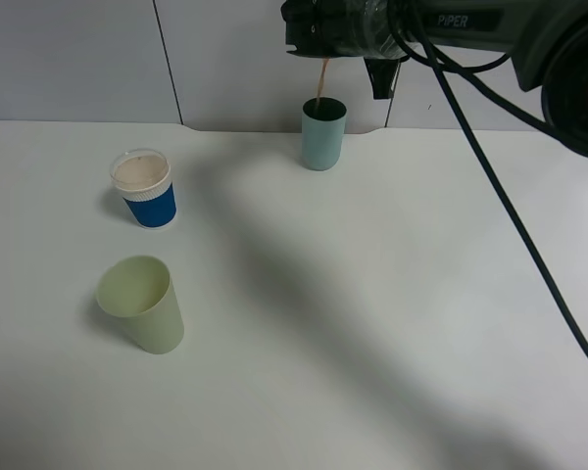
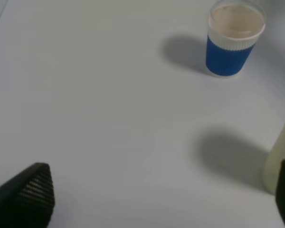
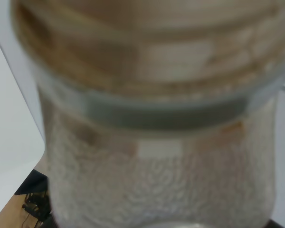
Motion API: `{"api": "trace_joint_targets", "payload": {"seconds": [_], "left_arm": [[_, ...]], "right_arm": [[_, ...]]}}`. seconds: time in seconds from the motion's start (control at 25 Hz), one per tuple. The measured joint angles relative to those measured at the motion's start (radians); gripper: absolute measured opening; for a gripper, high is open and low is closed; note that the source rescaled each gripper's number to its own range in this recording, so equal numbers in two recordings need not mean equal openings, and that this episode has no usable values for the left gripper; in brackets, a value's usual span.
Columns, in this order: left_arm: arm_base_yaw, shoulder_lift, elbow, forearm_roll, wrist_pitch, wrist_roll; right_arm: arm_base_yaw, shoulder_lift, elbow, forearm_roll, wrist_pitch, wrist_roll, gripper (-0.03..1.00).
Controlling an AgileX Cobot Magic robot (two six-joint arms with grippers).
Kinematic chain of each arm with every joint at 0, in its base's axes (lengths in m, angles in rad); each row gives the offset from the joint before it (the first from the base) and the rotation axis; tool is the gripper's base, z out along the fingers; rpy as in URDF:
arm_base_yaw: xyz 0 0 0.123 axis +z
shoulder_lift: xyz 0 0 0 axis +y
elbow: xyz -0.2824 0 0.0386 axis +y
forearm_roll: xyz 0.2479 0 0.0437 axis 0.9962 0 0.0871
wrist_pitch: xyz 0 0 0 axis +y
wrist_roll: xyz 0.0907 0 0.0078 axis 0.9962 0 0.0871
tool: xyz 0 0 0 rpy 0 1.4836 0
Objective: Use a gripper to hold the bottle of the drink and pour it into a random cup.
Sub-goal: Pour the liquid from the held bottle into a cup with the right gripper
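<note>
Right wrist view is filled by the bottle of the drink [image 3: 156, 118], blurred and very close, its clear ribbed wall streaked with brown; the fingers themselves cannot be seen there. From the high camera, the right gripper [image 1: 363, 44] clamps that bottle [image 1: 323, 34] aloft at the far edge of the table [image 1: 372, 343], tipped so that a thin brown stream [image 1: 322, 80] falls into the teal cup [image 1: 323, 134] standing upright directly beneath. The left gripper [image 2: 164, 190] is spread wide and holds nothing, both fingers [image 2: 28, 194] above bare tabletop. Near it stand the blue-sleeved cup [image 2: 232, 40] with a clear lid and the pale yellow-green cup [image 2: 280, 156], both well apart from the teal one.
</note>
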Motion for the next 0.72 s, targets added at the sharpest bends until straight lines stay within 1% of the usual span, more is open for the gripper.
{"api": "trace_joint_targets", "payload": {"seconds": [0.72], "left_arm": [[0.0,0.0,0.0,0.0,0.0,0.0]], "right_arm": [[0.0,0.0,0.0,-0.001,0.0,0.0,0.0]]}}
